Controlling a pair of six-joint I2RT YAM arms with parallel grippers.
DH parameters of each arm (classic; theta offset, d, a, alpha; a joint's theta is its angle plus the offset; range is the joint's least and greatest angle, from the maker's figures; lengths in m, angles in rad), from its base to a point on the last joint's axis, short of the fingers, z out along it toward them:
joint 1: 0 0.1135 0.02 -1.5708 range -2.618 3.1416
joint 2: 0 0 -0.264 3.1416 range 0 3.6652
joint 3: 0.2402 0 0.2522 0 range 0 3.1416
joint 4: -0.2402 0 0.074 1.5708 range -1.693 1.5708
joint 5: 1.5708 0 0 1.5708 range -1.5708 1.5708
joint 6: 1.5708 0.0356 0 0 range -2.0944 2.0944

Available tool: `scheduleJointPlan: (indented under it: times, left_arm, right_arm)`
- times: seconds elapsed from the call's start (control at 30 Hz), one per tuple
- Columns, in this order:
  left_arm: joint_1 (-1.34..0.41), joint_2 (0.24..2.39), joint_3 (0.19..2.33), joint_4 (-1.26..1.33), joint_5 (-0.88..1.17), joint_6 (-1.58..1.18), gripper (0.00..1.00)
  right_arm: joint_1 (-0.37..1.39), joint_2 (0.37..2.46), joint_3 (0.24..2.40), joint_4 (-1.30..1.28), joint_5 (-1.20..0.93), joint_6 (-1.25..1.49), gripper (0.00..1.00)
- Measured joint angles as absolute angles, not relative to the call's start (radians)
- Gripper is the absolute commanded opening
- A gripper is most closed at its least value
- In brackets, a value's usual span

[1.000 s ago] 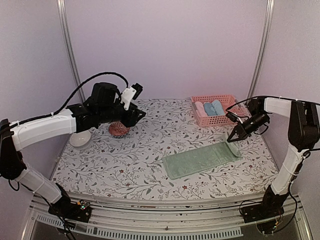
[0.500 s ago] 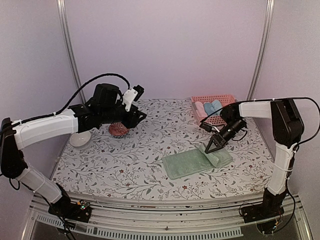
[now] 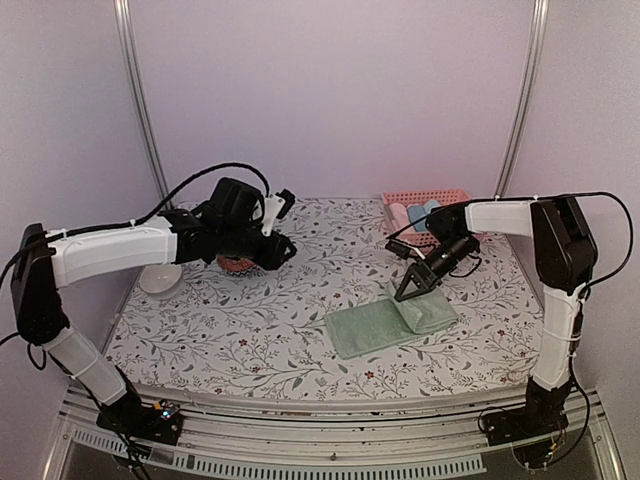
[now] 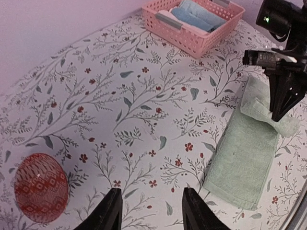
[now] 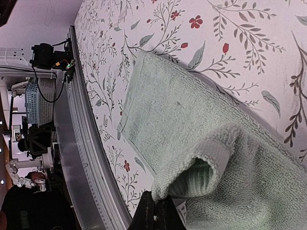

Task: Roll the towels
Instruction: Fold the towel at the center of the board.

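A pale green towel lies flat on the flowered table, its right end lifted and folded back over itself. My right gripper is shut on the edge of that folded end, and the right wrist view shows the hem pinched between its fingertips above the towel. My left gripper hovers at the back left, far from the towel. The left wrist view shows it open with only tablecloth between the fingers, and the towel to its right. A rolled light blue towel lies in the basket.
A pink basket with rolled cloths stands at the back right, behind the right arm. A red patterned bowl sits under the left arm, and a white bowl near the left edge. The metal front rail runs close to the towel.
My right gripper has moved left with the towel's right end, folding it over the flat part. The left arm has shifted slightly right and its jaws have narrowed a little.
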State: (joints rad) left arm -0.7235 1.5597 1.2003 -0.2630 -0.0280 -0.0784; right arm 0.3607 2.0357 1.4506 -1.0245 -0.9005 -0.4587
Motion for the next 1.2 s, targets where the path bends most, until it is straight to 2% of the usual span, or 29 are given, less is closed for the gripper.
scheduleJointPlan:
  times: [0.23,0.4,0.7,1.2]
  left_arm:
    - [-0.825,1.579,1.008,-0.31,0.054,-0.273,0.3]
    - [-0.866,1.582,0.89,-0.23,0.186,-0.416,0.23]
    - [-0.916,1.671,0.877,-0.079,0.278,-0.53,0.21]
    - [-0.933,1.77,0.901,-0.017,0.303,-0.566,0.21]
  right_arm:
    - [0.386,2.04,1.463,-1.024,-0.918,-0.439,0.03]
    - [0.424,2.046,1.497,-1.02,-0.93,-0.436,0.03]
    - [0.499,2.073,1.504,-1.006,-0.945,-0.414,0.03]
    - [0.531,2.154,1.578,-0.987,-0.958,-0.376,0.05]
